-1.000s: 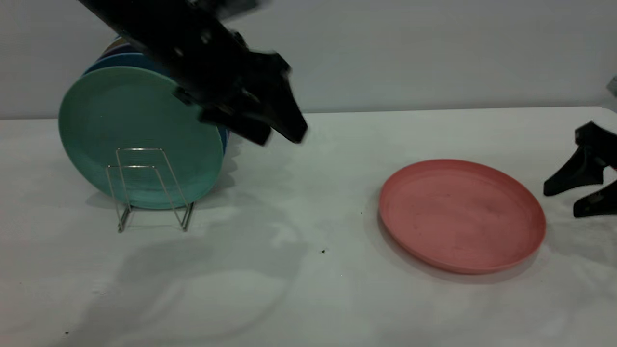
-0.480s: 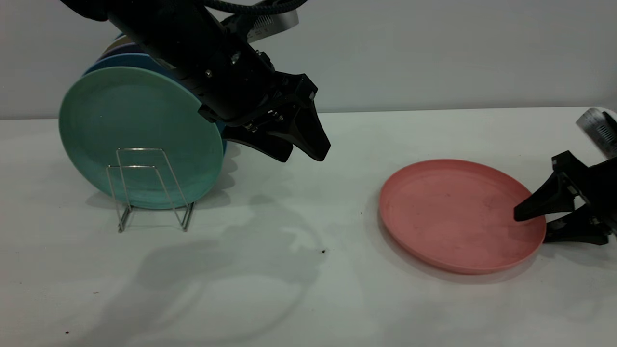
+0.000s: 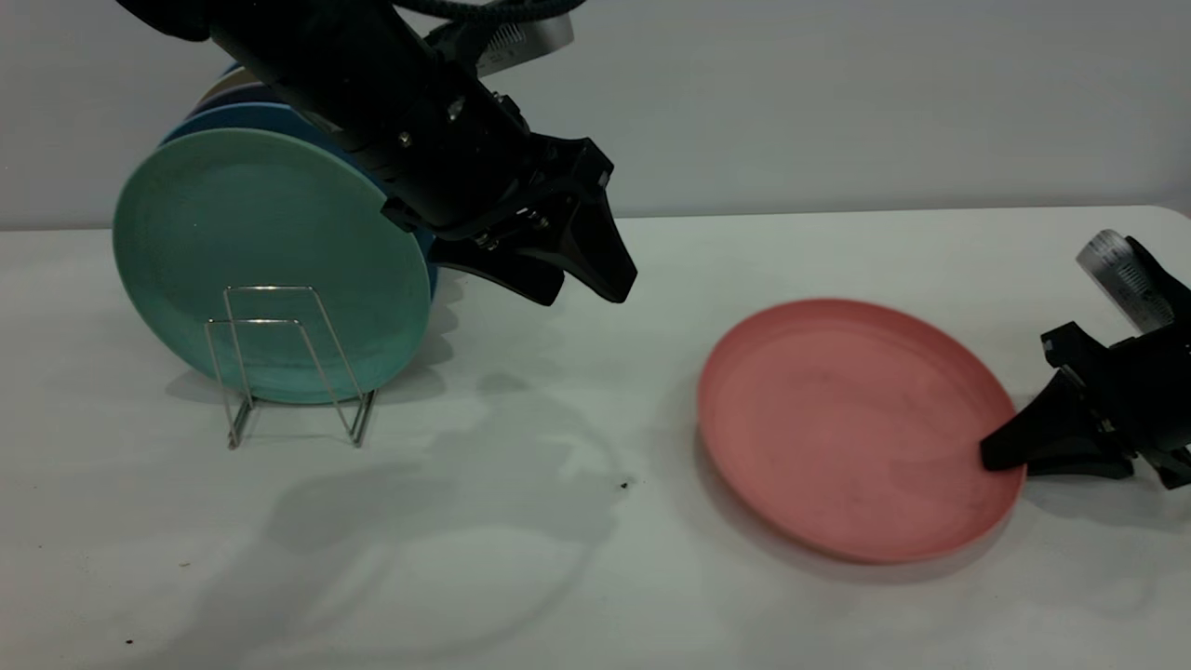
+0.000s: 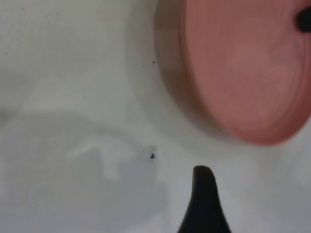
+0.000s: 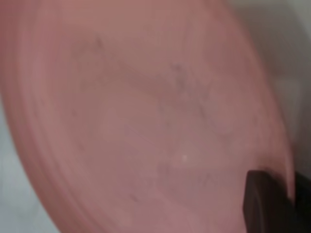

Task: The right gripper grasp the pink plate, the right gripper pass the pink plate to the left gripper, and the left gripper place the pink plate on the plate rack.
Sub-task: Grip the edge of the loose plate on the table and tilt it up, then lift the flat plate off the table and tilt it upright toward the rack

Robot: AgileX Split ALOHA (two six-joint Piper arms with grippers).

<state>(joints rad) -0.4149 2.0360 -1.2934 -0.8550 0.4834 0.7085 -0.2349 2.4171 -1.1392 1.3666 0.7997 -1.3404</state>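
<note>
Your right tool (image 3: 1000,458) has pinched the pink plate (image 3: 851,428) rim; left tool (image 3: 582,279) waits open, empty. Handover and plate rack (image 3: 288,363) remain.

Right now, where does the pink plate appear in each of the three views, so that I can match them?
Exterior view: the pink plate sits right of centre on the white table, with the right end effector at its right edge.
Left wrist view: the plate fills the upper right corner.
Right wrist view: the plate fills nearly the whole picture.
Shared landmark: the right end effector's black fingertip on the rim.
</note>
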